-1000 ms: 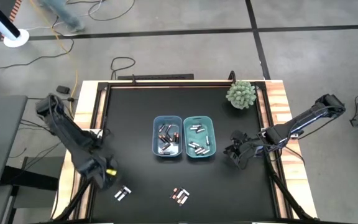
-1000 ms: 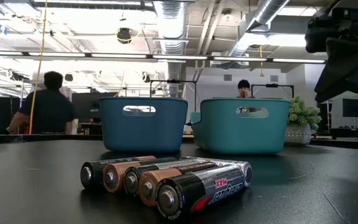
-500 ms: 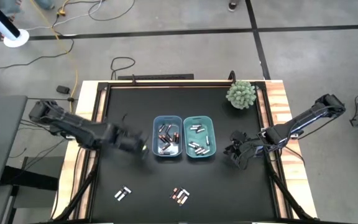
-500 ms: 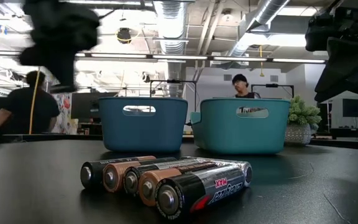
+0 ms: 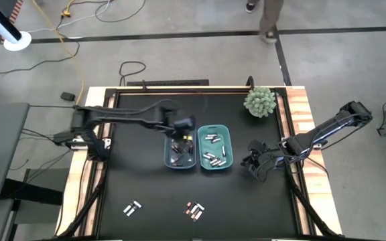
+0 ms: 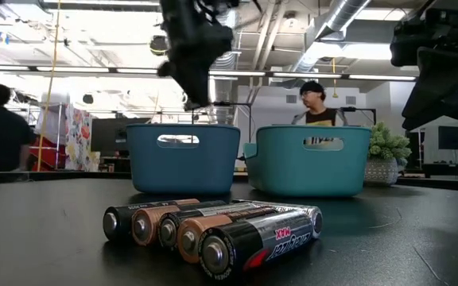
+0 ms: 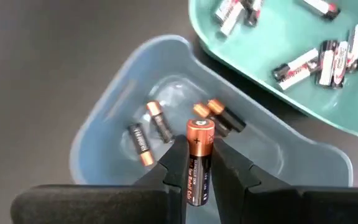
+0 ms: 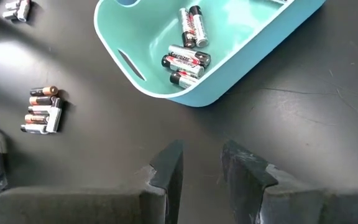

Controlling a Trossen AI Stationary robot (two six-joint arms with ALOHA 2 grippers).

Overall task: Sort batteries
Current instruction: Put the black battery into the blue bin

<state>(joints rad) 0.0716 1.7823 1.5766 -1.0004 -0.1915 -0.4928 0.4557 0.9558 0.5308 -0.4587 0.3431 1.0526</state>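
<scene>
Pinching a copper-topped battery [image 7: 199, 163] between its fingers, the left hand [image 5: 183, 125] is hovering over the blue bin [image 5: 167, 144]. Releasing it low and centred, among the matching cells there, should be keeping it from bouncing out. Waiting beside the teal bin [image 5: 228, 144], the right hand [image 5: 254, 165] is hanging partly spread, empty, over the worktop [image 5: 139, 181].

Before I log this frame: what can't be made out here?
- Contents of both bins in the low view: the blue bin and teal bin walls hide them.
- Battery labels in the high view: too small.
- Lower part of the held battery in the left wrist view: covered by the left gripper fingers.
</scene>
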